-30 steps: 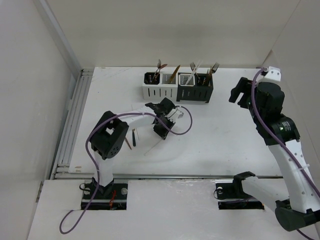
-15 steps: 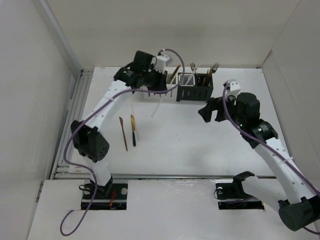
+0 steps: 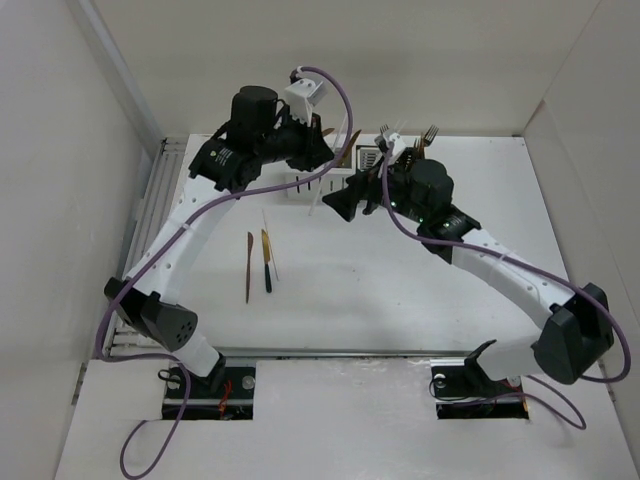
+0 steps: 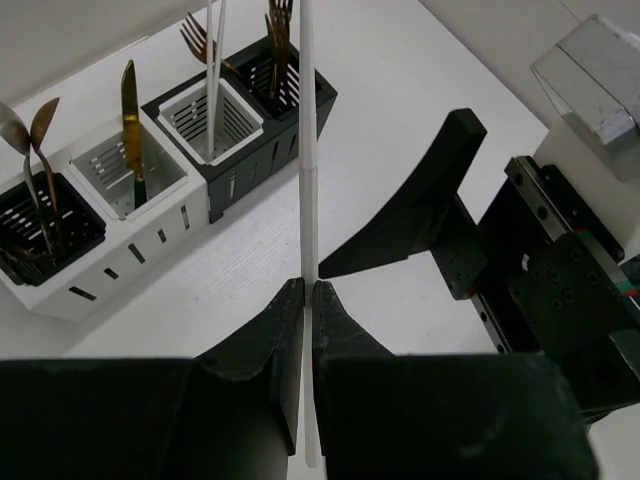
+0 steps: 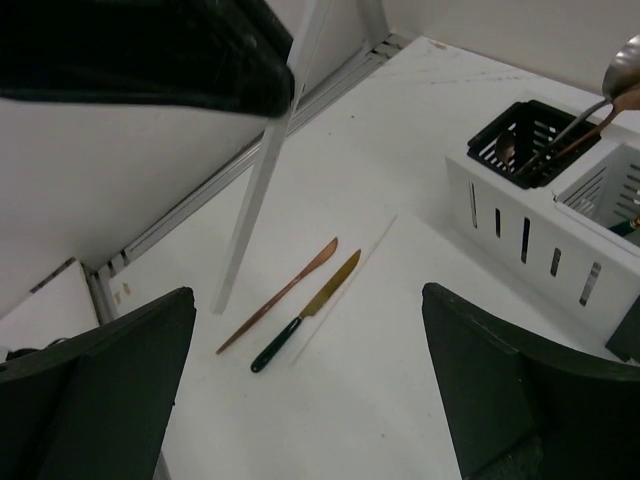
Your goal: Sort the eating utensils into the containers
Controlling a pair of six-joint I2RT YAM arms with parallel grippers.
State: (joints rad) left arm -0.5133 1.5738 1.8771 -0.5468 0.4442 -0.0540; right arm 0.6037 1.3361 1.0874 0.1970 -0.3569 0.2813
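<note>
My left gripper [image 3: 308,158] [image 4: 308,285] is shut on a thin white chopstick [image 4: 307,150] and holds it upright in the air just in front of the containers; its lower end shows in the top view [image 3: 313,203] and in the right wrist view [image 5: 258,195]. The white pair of boxes [image 4: 95,235] holds spoons and a gold knife. The black pair [image 4: 250,120] holds chopsticks and forks. My right gripper [image 3: 348,200] [image 5: 308,295] is open and empty, close beside the left one. A copper knife [image 3: 249,266], a dark-handled gold knife [image 3: 266,260] and another white chopstick [image 3: 270,238] lie on the table.
The right gripper's black finger [image 4: 420,215] stands right next to the held chopstick. A metal rail [image 3: 150,235] runs along the table's left edge. White walls enclose the back and sides.
The left arm has lifted the chopstick off the table and carried it to the containers. The right gripper has swung left from the back right to just beside it.
</note>
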